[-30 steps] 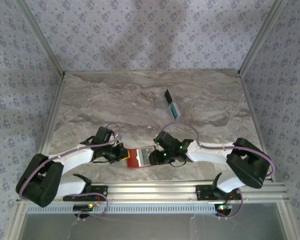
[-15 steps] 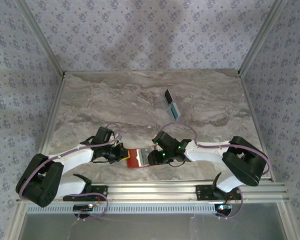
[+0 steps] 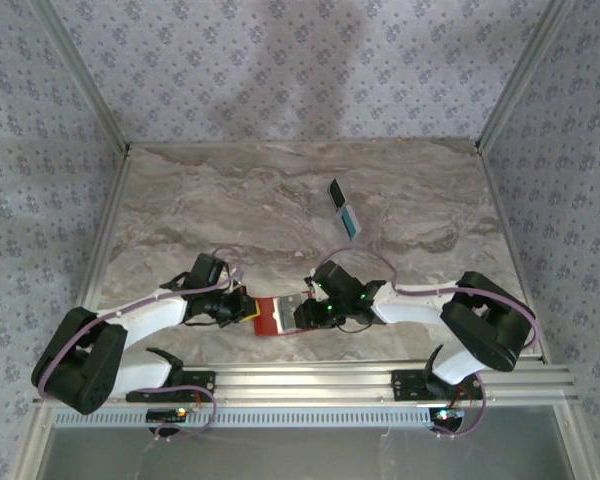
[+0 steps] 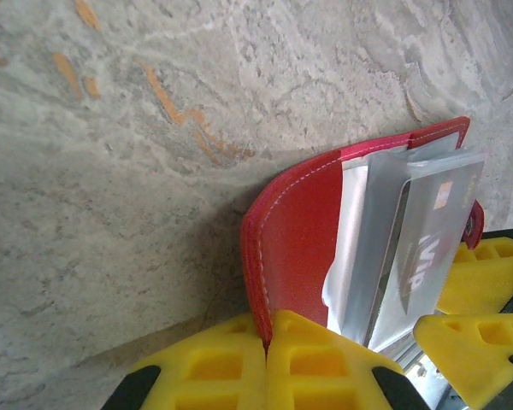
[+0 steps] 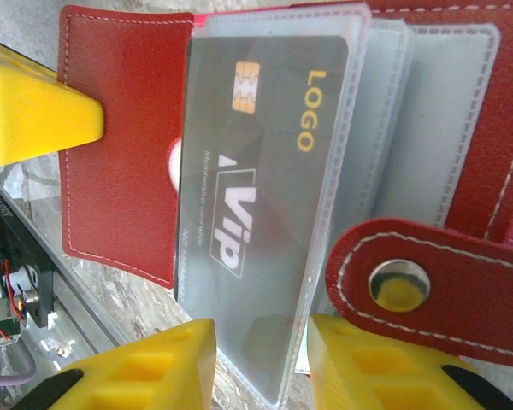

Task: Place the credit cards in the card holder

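Nearest us runs a ribbed metal rail carrying both arm bases. Beyond it we see a tabletop with a grey-brown marbled pattern, bare over most of its width. Slanting metal posts frame it at the sides. Walls covered in a pale, small-flowered print close it in on the left, the right and the far side.

Just past the rail, the red card holder lies open between the two claws. The left claw is clamped on the edge of its red cover, yellow pads meeting on the leather. The right claw comes in from the opposite side. Its fingers stand a narrow gap apart with the lower corner of a clear sleeve between them; we cannot tell whether they press it. That sleeve holds a grey card marked with a chip, "LOGO" and "VIP", and further sleeves fan out beside it. The holder's snap tab lies just beside one of the right claw's fingers.

Well apart from all this, toward the far side of the tabletop, a dark card and a teal card lie end to end.
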Motion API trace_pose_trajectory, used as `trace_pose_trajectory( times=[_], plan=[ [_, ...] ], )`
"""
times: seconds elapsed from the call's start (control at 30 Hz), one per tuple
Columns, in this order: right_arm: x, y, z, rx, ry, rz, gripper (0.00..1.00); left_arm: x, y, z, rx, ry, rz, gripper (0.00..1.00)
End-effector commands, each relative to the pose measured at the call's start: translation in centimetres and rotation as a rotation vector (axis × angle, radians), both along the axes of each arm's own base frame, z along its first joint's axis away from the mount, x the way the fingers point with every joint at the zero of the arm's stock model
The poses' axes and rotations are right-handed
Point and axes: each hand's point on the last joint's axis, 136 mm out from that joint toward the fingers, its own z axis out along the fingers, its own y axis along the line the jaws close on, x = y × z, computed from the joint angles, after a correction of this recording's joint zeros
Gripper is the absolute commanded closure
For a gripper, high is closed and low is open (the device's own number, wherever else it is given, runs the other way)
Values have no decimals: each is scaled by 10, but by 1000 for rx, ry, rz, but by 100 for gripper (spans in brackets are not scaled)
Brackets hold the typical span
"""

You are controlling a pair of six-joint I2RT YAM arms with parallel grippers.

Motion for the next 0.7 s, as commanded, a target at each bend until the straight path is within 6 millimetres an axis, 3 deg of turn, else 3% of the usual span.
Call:
trace_pose_trajectory(
  times=[0.0, 0.23, 0.4, 0.67],
  plan=[
    [2, 7, 17, 67, -22, 12, 65, -3, 2, 0, 3, 6, -6, 98],
    [4, 13, 30, 108, -61, 35, 62, 1, 1, 2, 2, -2, -1, 98],
    [7, 19, 33, 122, -72, 50, 63, 4, 1, 7, 5, -16, 6, 91],
    [5, 35, 40, 148, -94, 107, 62, 16, 18, 28, 52, -90, 116, 39]
  ],
)
